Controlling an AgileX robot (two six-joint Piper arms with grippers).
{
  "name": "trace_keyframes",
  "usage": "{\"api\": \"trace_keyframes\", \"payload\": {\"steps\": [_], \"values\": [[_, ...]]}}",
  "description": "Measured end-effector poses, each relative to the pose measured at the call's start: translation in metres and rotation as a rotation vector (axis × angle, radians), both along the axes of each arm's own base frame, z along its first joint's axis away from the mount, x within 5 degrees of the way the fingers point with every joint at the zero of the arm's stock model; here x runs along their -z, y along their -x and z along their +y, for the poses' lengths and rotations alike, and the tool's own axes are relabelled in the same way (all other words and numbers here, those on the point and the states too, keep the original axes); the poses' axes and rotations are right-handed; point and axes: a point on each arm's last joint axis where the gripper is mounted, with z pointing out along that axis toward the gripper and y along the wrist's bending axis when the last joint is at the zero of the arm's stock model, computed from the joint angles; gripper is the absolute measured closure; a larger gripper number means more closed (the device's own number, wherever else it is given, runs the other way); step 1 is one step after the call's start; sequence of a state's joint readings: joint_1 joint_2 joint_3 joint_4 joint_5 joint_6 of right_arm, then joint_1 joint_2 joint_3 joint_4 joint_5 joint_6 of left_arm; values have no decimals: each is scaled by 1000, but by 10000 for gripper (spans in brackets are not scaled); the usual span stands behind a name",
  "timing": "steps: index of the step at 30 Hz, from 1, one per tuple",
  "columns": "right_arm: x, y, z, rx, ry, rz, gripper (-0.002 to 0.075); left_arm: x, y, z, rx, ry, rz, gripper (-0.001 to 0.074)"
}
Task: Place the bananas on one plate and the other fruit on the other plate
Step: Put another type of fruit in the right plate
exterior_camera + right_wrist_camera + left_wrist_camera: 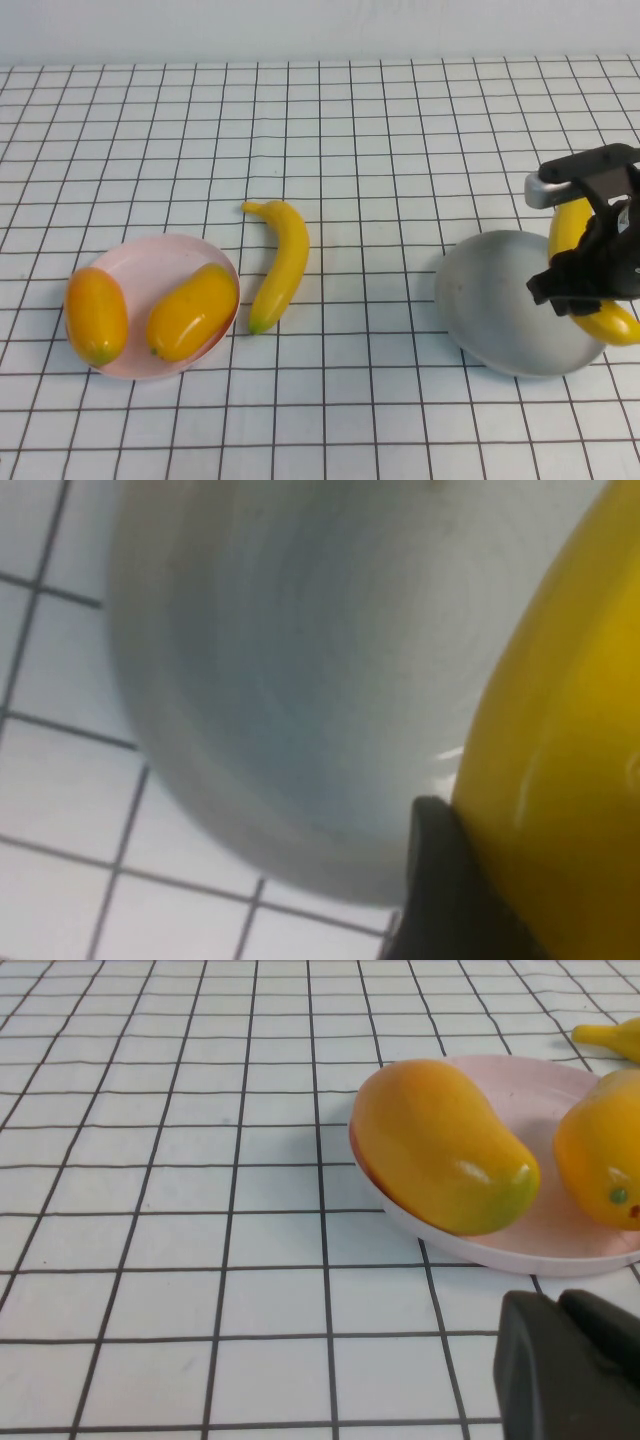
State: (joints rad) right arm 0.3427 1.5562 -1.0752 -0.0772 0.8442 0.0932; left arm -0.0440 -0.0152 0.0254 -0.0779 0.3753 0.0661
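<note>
My right gripper (592,262) hangs at the right edge of the surface (380,120), over the right rim of one plate (500,300), its jaws closed on a banana (575,225). That banana lies partly over this plate's right side and partly past its rim. Well to the left sits the other plate (150,262), with two fruits on it side by side: one (96,315) at its left rim, the other (192,311) on its right half. A second banana (281,262) lies on the surface just right of that plate, between the two plates. My left gripper (575,1370) hovers close by the plate with the fruits, on its near side.
</note>
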Motion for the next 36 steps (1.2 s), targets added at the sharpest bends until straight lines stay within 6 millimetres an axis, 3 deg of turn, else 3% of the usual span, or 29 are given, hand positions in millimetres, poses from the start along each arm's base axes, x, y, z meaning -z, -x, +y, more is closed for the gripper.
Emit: {"api": "trace_keyframes", "payload": {"steps": [5, 13, 21, 24, 29, 33, 36], "values": [[13, -14, -8, -19, 74, -29, 404, 0, 0, 0, 0, 0, 0, 738], [49, -27, -3, -25, 90, 42, 404, 0, 0, 0, 0, 0, 0, 738], [55, -29, -2, -27, 90, 49, 400, 0, 0, 0, 0, 0, 0, 738], [55, -29, -2, -26, 91, 51, 351, 0, 0, 0, 0, 0, 0, 738], [39, -33, -1, -10, 105, 88, 301, 0, 0, 0, 0, 0, 0, 738], [7, -43, 11, -17, 103, 66, 297, 0, 0, 0, 0, 0, 0, 738], [-19, -47, 32, -44, 60, 22, 297, 0, 0, 0, 0, 0, 0, 738]]}}
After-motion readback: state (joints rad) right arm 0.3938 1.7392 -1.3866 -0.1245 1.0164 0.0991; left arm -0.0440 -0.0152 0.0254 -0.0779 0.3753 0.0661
